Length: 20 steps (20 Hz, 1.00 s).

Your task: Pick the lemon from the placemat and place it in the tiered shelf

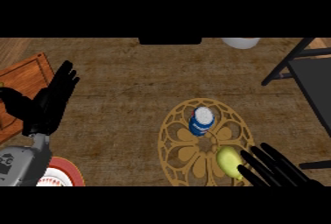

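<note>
Head view: lemon [228, 161] lies on the round gold cut-out placemat [174, 144], lower-right part, w/ a blue-and-white can [201, 121] upright nearer the mat's top, apart from the lemon. Right hand [275, 170] comes in from bottom right, fingers straight & spread, tips just beside/touching the lemon's right side; not curled round it. Left hand [51, 103] at the left edge, fingers straight & up, resting open, nothing in it, well apart from the mat. Tiered shelf [310, 78], dark frame, at the right edge, well apart from the lemon. Wooden board [26, 83] at far left behind the left hand. Red-rimmed plate [68, 173] bottom left by the grey forearm. White object at top edge, partly cut off; can't tell what.
</note>
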### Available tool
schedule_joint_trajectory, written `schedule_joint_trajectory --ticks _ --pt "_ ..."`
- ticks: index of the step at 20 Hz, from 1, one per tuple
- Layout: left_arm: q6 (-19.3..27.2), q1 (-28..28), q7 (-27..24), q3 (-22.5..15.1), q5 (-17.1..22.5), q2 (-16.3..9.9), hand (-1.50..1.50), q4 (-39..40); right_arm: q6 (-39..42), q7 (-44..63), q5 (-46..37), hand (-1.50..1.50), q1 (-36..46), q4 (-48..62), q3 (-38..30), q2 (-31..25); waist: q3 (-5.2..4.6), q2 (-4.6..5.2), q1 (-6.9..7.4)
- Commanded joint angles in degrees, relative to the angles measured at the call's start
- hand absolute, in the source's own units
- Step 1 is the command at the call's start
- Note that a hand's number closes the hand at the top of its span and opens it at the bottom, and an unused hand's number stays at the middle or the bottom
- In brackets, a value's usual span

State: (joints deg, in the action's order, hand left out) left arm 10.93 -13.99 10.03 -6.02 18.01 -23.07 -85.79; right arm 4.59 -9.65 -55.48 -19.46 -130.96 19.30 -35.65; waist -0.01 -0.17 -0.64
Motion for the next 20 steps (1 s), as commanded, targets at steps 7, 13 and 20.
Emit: schedule_joint_trajectory --ticks 7,13,20 --pt "-3.5 -1.3 -1.4 3.9 -1.9 2.1 0.00 2.8 -0.6 1.5 -12.2 -1.50 -1.9 2.6 2.4 4.7 0.00 0.14 0.25" --pt "-5.2 -1.3 -0.4 4.2 -3.5 3.5 0.00 3.4 -3.6 0.0 -16.0 -1.50 0.1 10.8 3.7 8.9 0.01 0.18 0.30" --pt "-5.6 -0.3 1.3 6.5 -5.0 4.4 0.00 1.2 -5.0 -5.4 -10.0 -1.50 -0.6 11.3 -2.2 8.6 0.01 0.13 0.35"
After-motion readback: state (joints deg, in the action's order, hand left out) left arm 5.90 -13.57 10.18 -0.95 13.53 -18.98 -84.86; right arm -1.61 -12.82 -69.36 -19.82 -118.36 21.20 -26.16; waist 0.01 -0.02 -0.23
